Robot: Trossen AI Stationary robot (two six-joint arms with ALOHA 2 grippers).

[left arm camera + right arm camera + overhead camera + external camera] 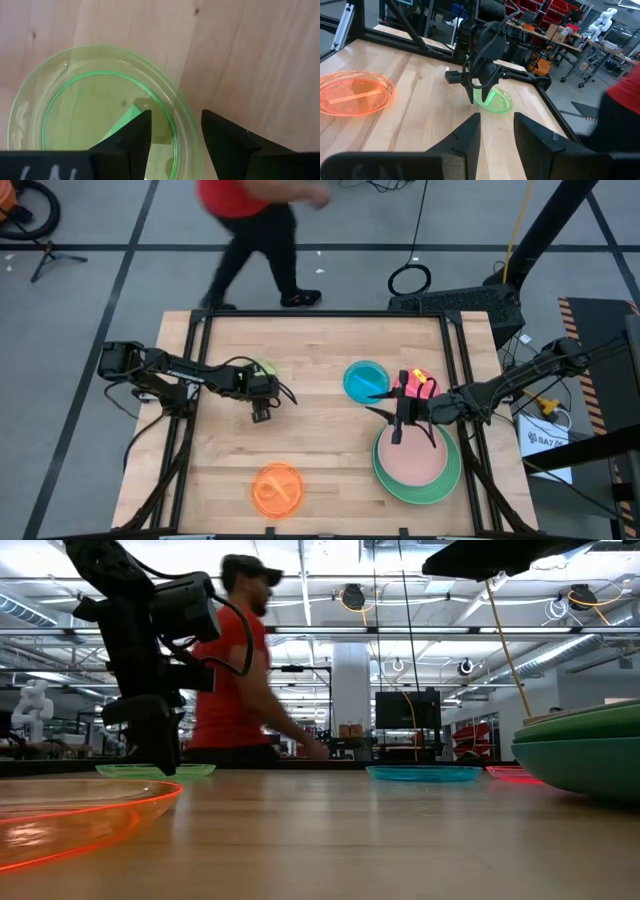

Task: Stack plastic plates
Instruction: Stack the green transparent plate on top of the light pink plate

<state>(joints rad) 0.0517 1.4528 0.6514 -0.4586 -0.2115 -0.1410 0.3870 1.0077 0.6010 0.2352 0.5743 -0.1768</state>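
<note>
- Wooden bench point(320, 470) inside a black frame; grey floor and workshop room behind.
- Left hand point(262, 412) points down over the yellow-green plate point(100, 105), fingers point(132, 137) spread with a clear gap between them, one finger over the plate's rim, the other over bare wood; holding nothing.
- Right hand point(398, 432) is above the far edge of the plate stack, fingers point(470, 135) apart with bare wood showing between them, nothing gripped.
- Plate stack: pink plate point(412, 460) lies in the large green plate point(445, 483) at the right near side of the bench.
- Blue plate point(364, 381) sits just beyond the stack; red plate point(418, 385) just beside it, partly hidden by the right arm.
- Orange plate point(277, 488) lies alone near the front edge, well apart from the rest.
- Person in red shirt point(245, 200) walks past the far side of the bench, blurred.
</note>
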